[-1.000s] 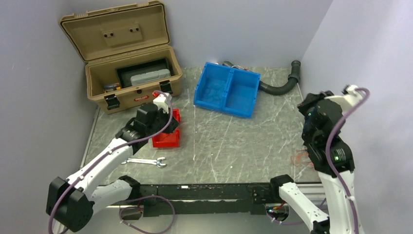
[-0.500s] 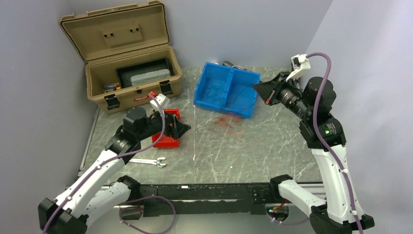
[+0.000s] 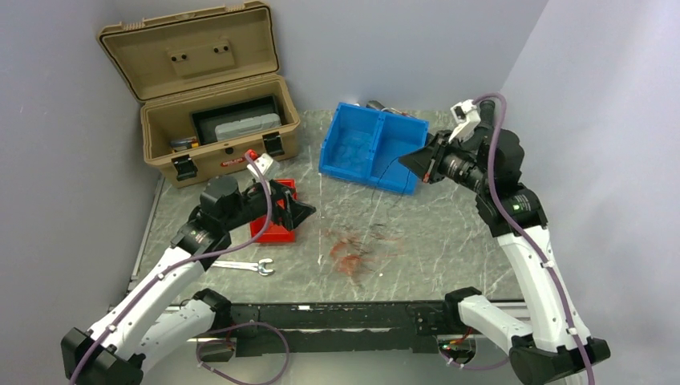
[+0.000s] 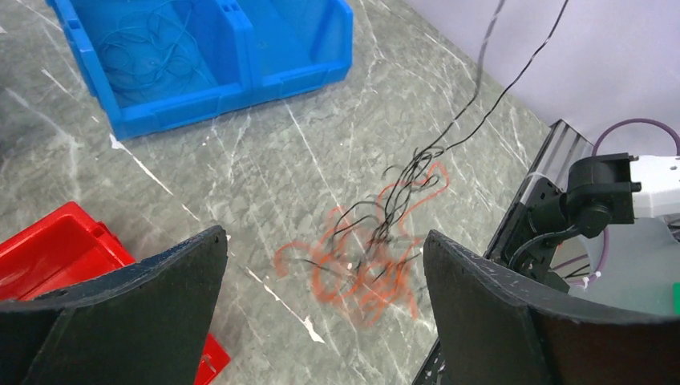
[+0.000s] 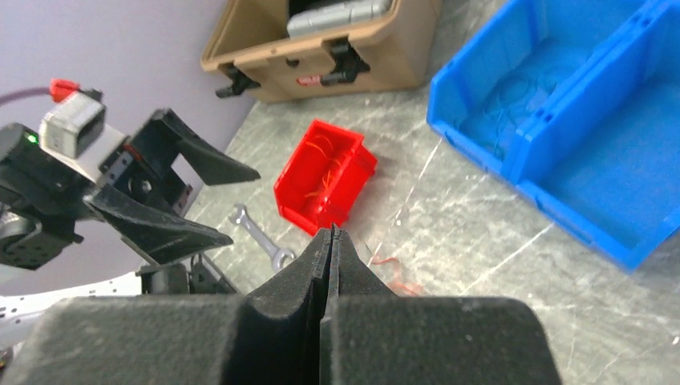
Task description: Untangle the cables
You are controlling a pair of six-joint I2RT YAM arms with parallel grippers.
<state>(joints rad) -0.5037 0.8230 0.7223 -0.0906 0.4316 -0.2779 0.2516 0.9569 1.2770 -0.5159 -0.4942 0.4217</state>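
Note:
The cables (image 3: 353, 255) hang as a loose tangle of orange-red and black wires above the grey table, near the front middle; the left wrist view shows this tangle (image 4: 377, 265) too. Black strands (image 4: 481, 104) rise from it toward the upper right. My right gripper (image 3: 405, 163) hangs in the air in front of the blue bin. Its jaws (image 5: 330, 231) are shut on the top of a black strand. My left gripper (image 3: 301, 208) hovers beside the red bin, left of the tangle. It (image 4: 323, 237) is wide open and holds nothing.
A blue two-compartment bin (image 3: 373, 148) at the back holds thin blue wires (image 4: 152, 56). A small red bin (image 3: 273, 228) with orange wires (image 5: 325, 172) sits by the left gripper. A wrench (image 3: 240, 266) lies near it. An open tan toolbox (image 3: 216, 120) and a black ribbed hose (image 3: 461, 144) stand at the back.
My left gripper has opened. The right arm swung from the back right toward the blue bin, swinging the tangle leftward; it now hangs at the front middle.

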